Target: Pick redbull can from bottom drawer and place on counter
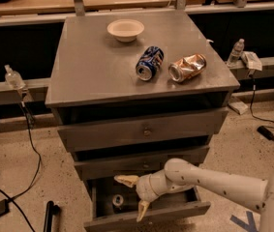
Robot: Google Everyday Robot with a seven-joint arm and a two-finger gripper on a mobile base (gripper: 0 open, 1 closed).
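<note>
The gripper hangs over the open bottom drawer, at the end of the white arm that reaches in from the lower right. Its two pale fingers are spread wide apart and hold nothing: one finger points left at the level of the drawer's upper edge, and the other points down over the drawer's front wall. The redbull can is inside the drawer, towards its left side, with its round silver top facing up. It sits low in the dark box, just to the left of the gap between the two spread fingers, below the upper finger and beside the lower one. Neither finger touches it. The drawer is pulled out well past the two upper drawers, which are shut or nearly so. The counter above bears three things: a pale bowl near the back, a dented blue can lying on its side right of the middle, and a crushed gold-and-silver can lying just beside that one, nearer the right edge. A clear bottle stands on the ledge to the left of the cabinet and another bottle on the ledge to its right.
</note>
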